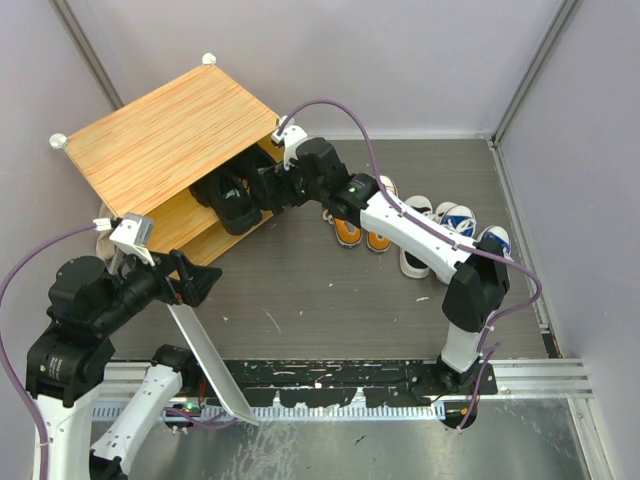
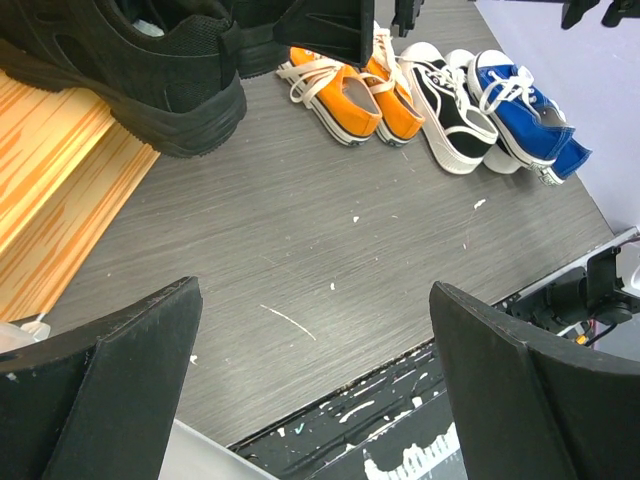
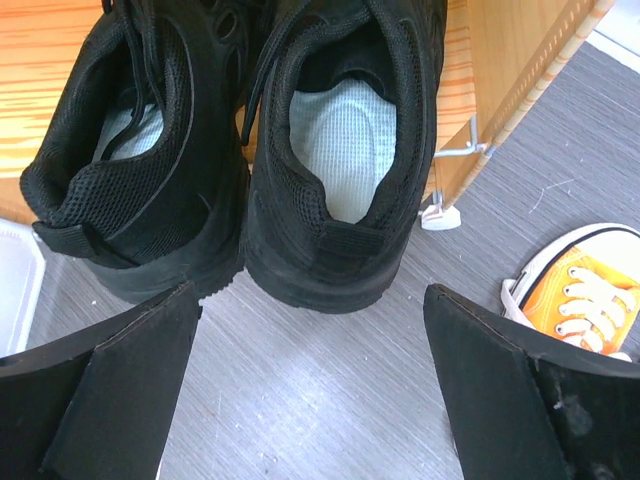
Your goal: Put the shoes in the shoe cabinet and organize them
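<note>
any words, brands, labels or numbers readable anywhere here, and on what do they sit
None can be read. The black shoes, orange sneakers, black-and-white sneaker, blue sneakers and shoe cabinet show no legible print, logo or number in any view.

Showed wood-topped shoe cabinet upper left, black sneakers toes-in, heels out; orange pair, black-and-white pair, blue pair rowed right of centre on desk.

Shoe pair on cabinet shelf, other pairs rowed to right
</note>
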`<act>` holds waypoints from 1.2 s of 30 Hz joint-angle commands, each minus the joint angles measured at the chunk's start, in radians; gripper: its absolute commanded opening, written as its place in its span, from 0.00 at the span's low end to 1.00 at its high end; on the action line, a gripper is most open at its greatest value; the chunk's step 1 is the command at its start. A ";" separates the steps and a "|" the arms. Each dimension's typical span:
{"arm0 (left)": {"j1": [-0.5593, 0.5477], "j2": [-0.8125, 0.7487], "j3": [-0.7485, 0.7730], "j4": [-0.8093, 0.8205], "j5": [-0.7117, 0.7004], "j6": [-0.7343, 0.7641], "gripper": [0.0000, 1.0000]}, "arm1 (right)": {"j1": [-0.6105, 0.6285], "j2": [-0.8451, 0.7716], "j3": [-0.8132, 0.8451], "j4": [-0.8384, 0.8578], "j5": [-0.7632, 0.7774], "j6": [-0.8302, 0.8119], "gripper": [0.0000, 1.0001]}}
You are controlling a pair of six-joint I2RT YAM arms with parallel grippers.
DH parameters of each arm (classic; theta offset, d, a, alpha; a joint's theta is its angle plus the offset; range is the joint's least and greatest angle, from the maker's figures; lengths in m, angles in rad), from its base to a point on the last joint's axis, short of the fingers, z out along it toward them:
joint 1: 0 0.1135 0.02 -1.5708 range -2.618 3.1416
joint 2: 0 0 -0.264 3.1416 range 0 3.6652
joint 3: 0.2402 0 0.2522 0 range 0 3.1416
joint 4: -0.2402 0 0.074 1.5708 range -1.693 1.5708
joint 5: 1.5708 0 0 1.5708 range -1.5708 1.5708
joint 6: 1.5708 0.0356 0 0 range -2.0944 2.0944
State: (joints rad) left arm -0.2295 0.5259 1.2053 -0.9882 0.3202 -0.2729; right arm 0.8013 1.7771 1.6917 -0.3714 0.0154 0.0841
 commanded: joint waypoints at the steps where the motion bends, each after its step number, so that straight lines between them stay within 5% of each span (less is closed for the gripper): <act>1: 0.001 0.015 0.004 -0.011 -0.016 -0.011 0.98 | -0.015 -0.070 -0.049 0.205 -0.012 -0.007 0.96; 15: 0.001 0.034 0.015 -0.034 -0.024 -0.005 0.98 | -0.030 -0.042 -0.122 0.422 -0.031 0.006 0.76; 19: 0.001 0.034 0.018 -0.037 -0.030 -0.002 0.98 | -0.037 -0.013 -0.082 0.403 -0.051 0.005 0.48; 23: 0.001 0.034 0.016 -0.040 -0.033 -0.001 0.98 | -0.038 0.016 -0.051 0.374 -0.065 0.005 0.48; 29: 0.001 0.031 0.015 -0.044 -0.037 0.006 0.98 | -0.040 0.056 -0.027 0.341 -0.101 0.016 0.63; 36: 0.001 0.032 0.011 -0.040 -0.036 0.009 0.98 | -0.040 0.083 -0.012 0.298 -0.069 0.015 0.56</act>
State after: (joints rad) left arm -0.2295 0.5468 1.2076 -0.9852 0.2981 -0.2687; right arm 0.7616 1.8492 1.6310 -0.0544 -0.0589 0.0891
